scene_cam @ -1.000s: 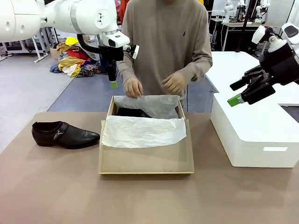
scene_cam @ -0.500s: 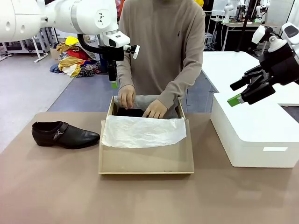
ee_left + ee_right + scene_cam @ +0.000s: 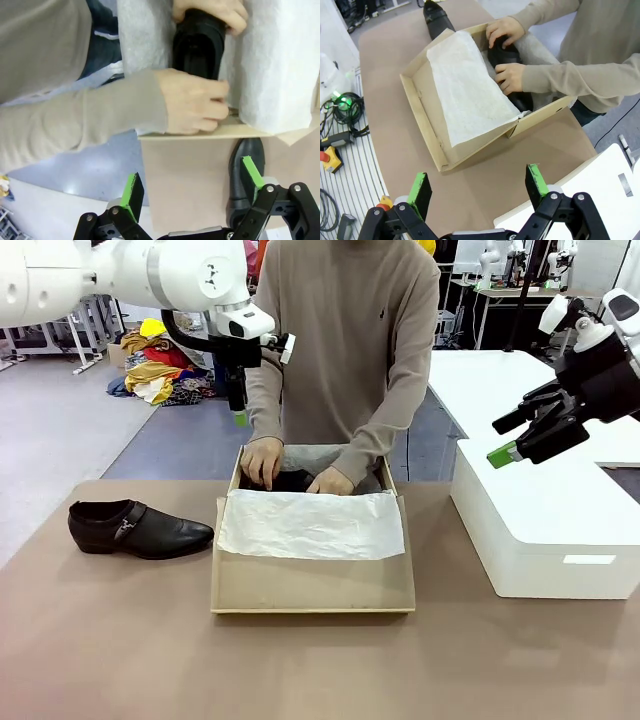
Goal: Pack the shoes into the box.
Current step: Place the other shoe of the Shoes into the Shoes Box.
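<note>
One black shoe [image 3: 138,528] lies on the brown table left of the cardboard box [image 3: 312,585]; it also shows in the left wrist view [image 3: 243,180] and the right wrist view [image 3: 436,18]. A second black shoe [image 3: 287,481] [image 3: 199,45] [image 3: 509,62] sits at the box's far end, with both of the person's hands [image 3: 262,461] on it. White tissue paper [image 3: 310,523] covers the box's middle. My left gripper [image 3: 239,412] [image 3: 192,185] hangs open above the box's far left corner. High at the right, my right gripper [image 3: 505,442] [image 3: 477,186] is open and holds nothing.
A large white bin [image 3: 545,530] stands on the table to the right of the box. The person [image 3: 345,350] stands at the far side, leaning over the box. Bare table lies in front of the box and around the left shoe.
The person's hands came down from the raised tissue into the box's far end and now press on the shoe there. Both arms have stayed in place.
</note>
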### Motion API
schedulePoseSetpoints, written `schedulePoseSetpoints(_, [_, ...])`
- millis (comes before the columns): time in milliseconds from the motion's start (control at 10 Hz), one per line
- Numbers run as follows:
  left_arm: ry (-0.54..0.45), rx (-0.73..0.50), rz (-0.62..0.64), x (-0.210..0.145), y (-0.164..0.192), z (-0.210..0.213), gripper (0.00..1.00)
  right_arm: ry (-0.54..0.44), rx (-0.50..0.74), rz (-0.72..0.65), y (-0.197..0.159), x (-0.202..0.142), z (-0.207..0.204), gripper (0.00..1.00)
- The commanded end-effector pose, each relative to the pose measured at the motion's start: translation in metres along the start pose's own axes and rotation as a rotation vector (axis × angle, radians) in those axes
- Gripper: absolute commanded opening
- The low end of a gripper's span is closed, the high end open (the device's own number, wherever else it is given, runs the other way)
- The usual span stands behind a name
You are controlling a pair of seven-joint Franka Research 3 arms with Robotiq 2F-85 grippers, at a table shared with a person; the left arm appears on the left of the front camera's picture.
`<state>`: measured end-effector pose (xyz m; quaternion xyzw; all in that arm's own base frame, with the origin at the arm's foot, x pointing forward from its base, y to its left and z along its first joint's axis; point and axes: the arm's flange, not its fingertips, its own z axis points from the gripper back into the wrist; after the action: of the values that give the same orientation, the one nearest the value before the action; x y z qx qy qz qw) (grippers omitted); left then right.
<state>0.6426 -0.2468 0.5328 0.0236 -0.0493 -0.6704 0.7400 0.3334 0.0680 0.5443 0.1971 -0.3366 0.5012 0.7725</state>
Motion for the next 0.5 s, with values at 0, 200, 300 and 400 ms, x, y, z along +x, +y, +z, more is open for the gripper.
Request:
schedulePoseSetpoints(0, [0.022, 0.021, -0.023, -0.037, -0.020, 0.013, 1.00, -0.027, 0.013, 0.004, -0.002, 0.001, -0.001, 1.00])
schedulePoseSetpoints(200, [0.011, 0.043, -0.064, -0.068, -0.029, 0.019, 1.00, -0.027, 0.013, 0.004, -0.002, 0.001, -0.001, 1.00])
schedulePoseSetpoints(300, [-0.029, 0.034, -0.094, -0.086, -0.032, 0.020, 1.00, -0.027, 0.013, 0.004, -0.002, 0.001, -0.001, 1.00])
schedulePoseSetpoints(400, [-0.071, 0.058, -0.149, -0.107, -0.035, 0.021, 1.00, -0.027, 0.013, 0.004, -0.002, 0.001, -0.001, 1.00])
